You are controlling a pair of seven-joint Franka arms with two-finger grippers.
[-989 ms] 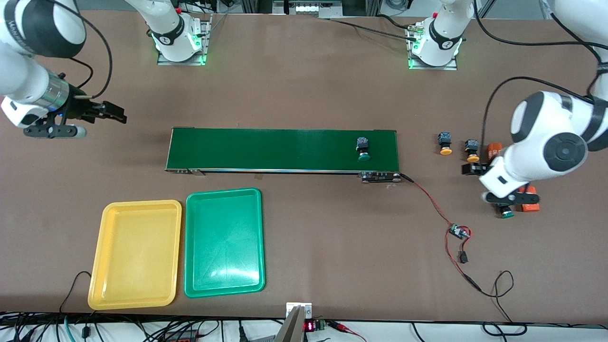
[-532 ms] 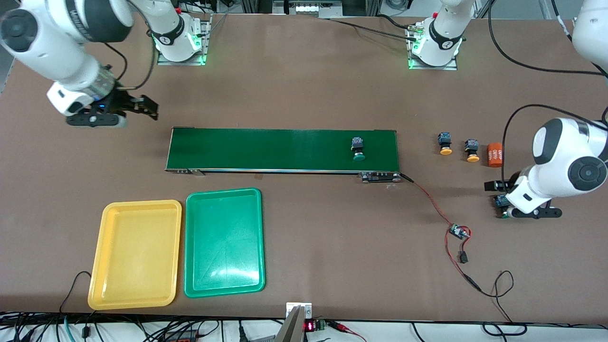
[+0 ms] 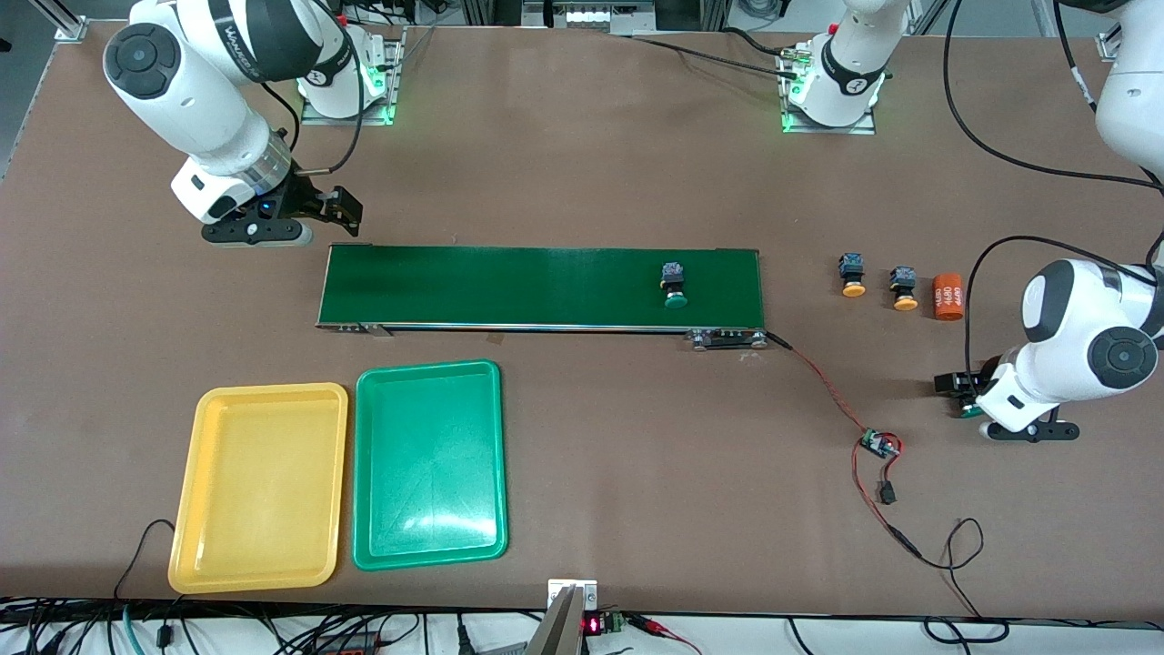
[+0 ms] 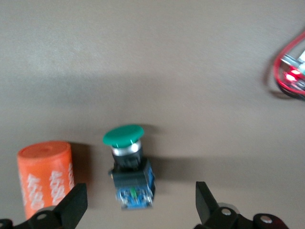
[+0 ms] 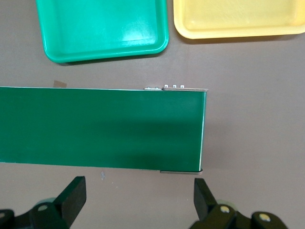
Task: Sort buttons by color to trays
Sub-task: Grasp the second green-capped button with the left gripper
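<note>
Brown table (image 3: 582,164) holds an orange cylinder (image 3: 948,297) printed "4680".

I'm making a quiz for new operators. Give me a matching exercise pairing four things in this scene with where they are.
Things:
1. green-capped button
2. second green-capped button
3. right gripper
4. yellow tray

Places:
A. beside the green tray
B. on the conveyor belt
C. below the left gripper, next to an orange cylinder
D. by the belt's end nearest the trays

Pairs: 1-B, 2-C, 3-D, 4-A
</note>
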